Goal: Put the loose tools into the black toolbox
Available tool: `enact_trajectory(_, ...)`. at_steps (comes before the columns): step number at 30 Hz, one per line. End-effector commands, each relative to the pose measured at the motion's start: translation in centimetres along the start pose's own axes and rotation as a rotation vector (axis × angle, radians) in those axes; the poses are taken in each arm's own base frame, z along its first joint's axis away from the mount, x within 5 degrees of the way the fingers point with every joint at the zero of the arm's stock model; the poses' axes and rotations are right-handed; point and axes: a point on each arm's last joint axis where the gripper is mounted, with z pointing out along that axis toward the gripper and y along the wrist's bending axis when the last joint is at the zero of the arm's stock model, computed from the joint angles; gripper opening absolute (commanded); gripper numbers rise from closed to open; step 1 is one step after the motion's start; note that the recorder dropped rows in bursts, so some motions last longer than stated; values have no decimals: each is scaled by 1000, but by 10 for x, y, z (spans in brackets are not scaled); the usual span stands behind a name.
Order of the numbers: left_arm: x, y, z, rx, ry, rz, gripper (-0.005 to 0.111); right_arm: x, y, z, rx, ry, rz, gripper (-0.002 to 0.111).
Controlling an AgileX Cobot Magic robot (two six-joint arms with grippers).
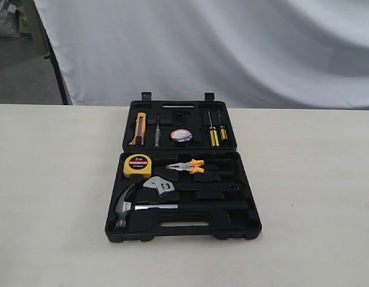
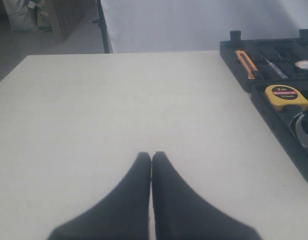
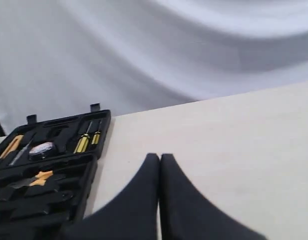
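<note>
The black toolbox (image 1: 250, 224) lies open in the middle of the table, both halves flat. The claw hammer (image 1: 127, 207) rests in the near half, its chrome shaft running right. Above it lies the silver adjustable wrench (image 1: 160, 185). The small tape roll (image 1: 181, 136) sits in the far half. No arm shows in the exterior view. My left gripper (image 2: 151, 156) is shut and empty over bare table, with the toolbox (image 2: 273, 117) off to one side. My right gripper (image 3: 159, 157) is shut and empty too, beside the toolbox (image 3: 89, 175).
A yellow tape measure (image 1: 137, 165) and orange-handled pliers (image 1: 187, 166) sit in the near half. Two yellow screwdrivers (image 1: 217, 133), a utility knife (image 1: 139, 129) and a small awl (image 1: 156, 133) fill the far half. A white cloth (image 1: 232, 48) hangs behind the table.
</note>
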Motion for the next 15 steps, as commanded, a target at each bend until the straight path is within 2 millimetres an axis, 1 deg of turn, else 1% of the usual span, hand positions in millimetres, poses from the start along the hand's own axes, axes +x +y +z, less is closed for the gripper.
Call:
enact_trajectory(1, -2, 1, 0, -21, -20, 0, 1, 1, -2, -1, 32, 2, -70, 0)
enact_trajectory(5, -2, 1, 0, -21, -20, 0, 1, 2, -3, -1, 43, 8, -116, 0)
enact_trajectory(15, -2, 1, 0, -21, -20, 0, 1, 4, -4, -1, 47, 30, -119, 0)
